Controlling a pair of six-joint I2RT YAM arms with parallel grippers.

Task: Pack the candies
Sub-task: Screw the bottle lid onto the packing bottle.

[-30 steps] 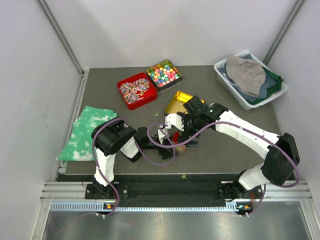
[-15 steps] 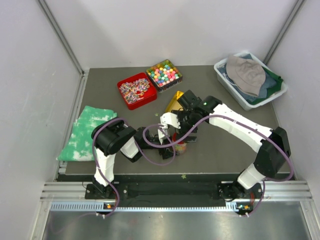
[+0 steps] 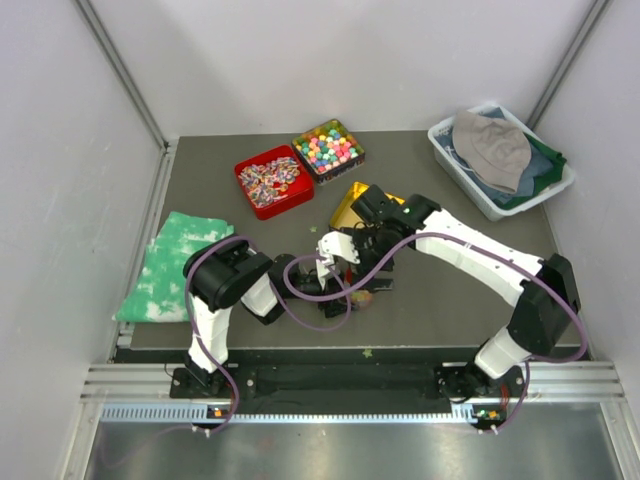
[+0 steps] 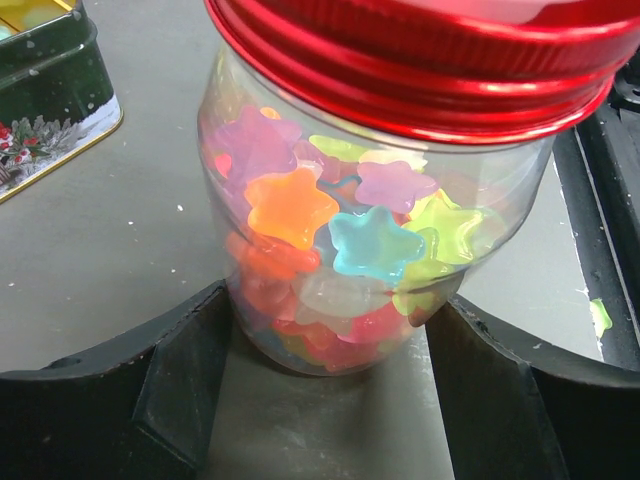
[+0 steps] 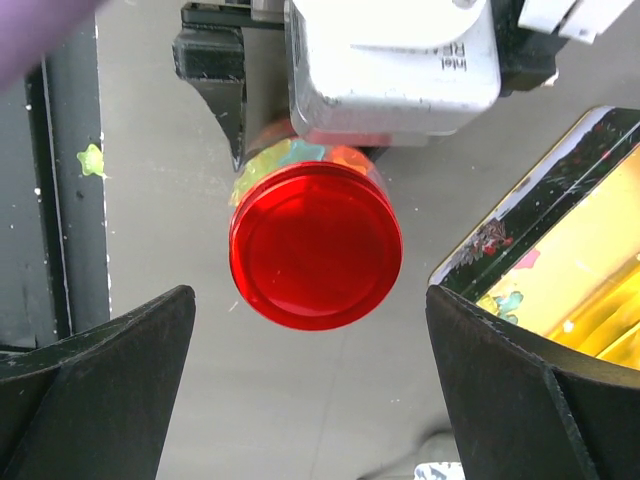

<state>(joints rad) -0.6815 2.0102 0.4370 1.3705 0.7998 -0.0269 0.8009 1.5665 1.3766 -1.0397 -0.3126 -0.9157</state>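
Fingers [image 4: 180, 370] of the left gripper [image 4: 330, 315] clasp the lower body of a clear jar [image 4: 490, 190], one on either side. It stands upright on the table [image 5: 330, 420] between the arms. Candies [image 4: 290, 205], glossy jelly stars, fill it part way, short of the red lid [image 5: 316, 245]. I'd guess the wall is stiff, smooth and slippery, and the load light. It's best gripped low on the body, or by the lid's ribbed rim. The right gripper [image 5: 310, 300] hangs over the lid, fingers spread wide, touching nothing. One stray green star [image 5: 91, 160] lies on the table, and further right sits a gold tin [image 5: 520, 215].
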